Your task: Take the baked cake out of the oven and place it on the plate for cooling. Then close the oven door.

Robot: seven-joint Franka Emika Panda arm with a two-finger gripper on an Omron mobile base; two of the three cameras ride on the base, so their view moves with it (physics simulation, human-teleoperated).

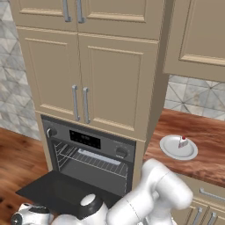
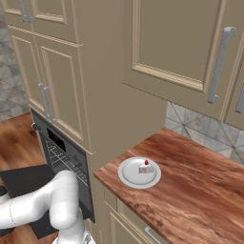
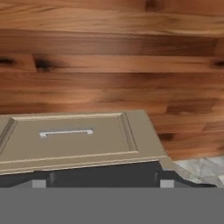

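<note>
Cake part looks done: the cake (image 1: 183,142) sits on the plate (image 1: 169,149), up on the counter (image 1: 206,149), way above the pincer (image 3: 103,183) and well off to its side. So I'd say what's left is shutting the oven door (image 1: 52,191).

The door is dropped flat open in front of the oven (image 1: 88,140), and the arm is folded low by it. In the hand view the fingertips (image 3: 166,183) stand far apart, so the pincer is spread and pinching nothing as far as I can see. A dark strip runs right between the tips; I think that's the door's edge or handle, but I can't tell whether the tips touch it. Just beyond the pincer is a beige drawer front (image 3: 74,140), then wood floor (image 3: 109,65) past that.

What could go wrong, as I see it:
- If the pincer closes with only a sliver of the edge between the tips, the door could slip out halfway up and drop back open.
- The door swings in an arc. A straight pull would fight the hinge and drag the tips off.
- The elbow is bunched up close to the oven and the counter edge, so lifting might knock it into either.
- The plate looks well clear of all this, so the cake should be fine.
</note>
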